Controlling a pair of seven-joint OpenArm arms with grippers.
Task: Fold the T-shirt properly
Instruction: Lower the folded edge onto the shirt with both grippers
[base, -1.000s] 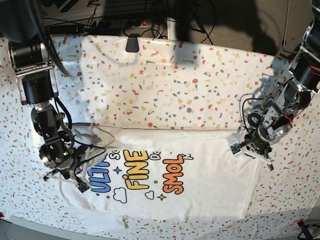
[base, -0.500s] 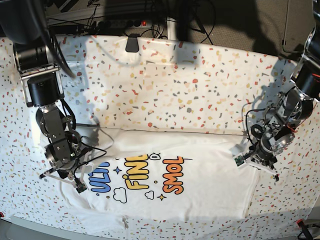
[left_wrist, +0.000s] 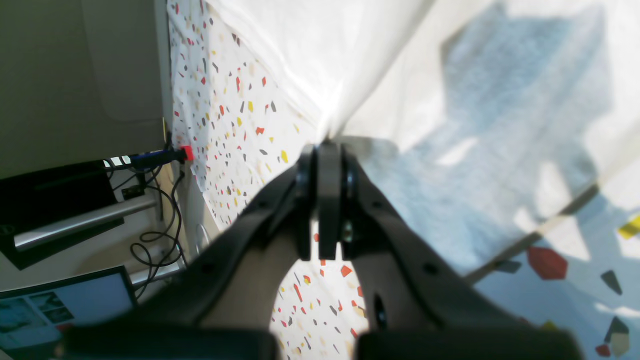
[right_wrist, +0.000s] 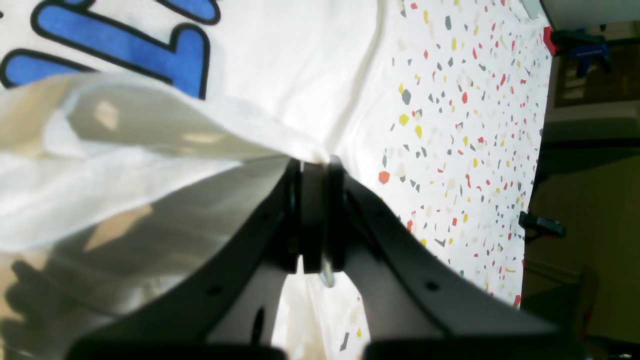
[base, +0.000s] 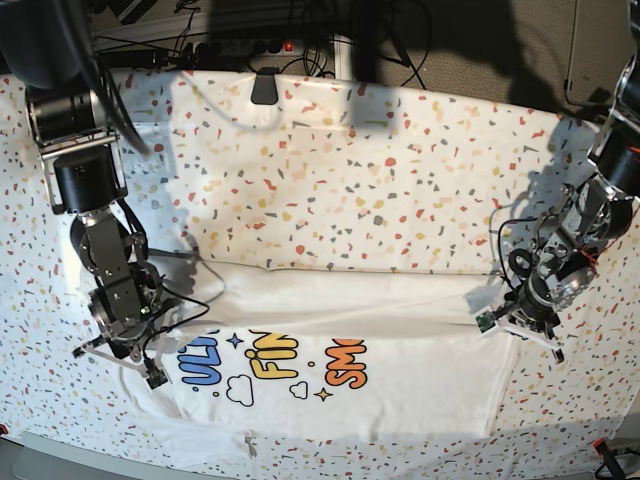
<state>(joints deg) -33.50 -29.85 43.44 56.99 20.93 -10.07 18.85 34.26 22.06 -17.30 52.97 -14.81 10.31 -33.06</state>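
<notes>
T-shirt (base: 400, 370), white, lying flat on the near half of the speckled table cover (base: 380, 180), its near hem close to the table's front edge and its far part doubled toward the viewer, so that a straight fold edge runs across from 1 arm to the other. Below that fold the coloured print (base: 270, 365) shows only its lower portions: blue letters toward the right arm, yellow in the middle, orange toward the left arm, with small cloud and star shapes beneath. Right gripper (right_wrist: 315, 167), at the base view's left (base: 118, 345): jaws pressed together on a raised flap of the T-shirt, the pinched cloth lifting off the layer that carries the blue lettering. Left gripper (left_wrist: 327, 150), at the base view's right (base: 510, 315): jaws likewise closed, nipping the shirt's edge, from which the fabric fans upward and away in taut creases. Beyond the shirt, the far half of the table cover lies bare; a black clamp (base: 265, 87) sits at its far edge, with cables (base: 300, 40) behind.
</notes>
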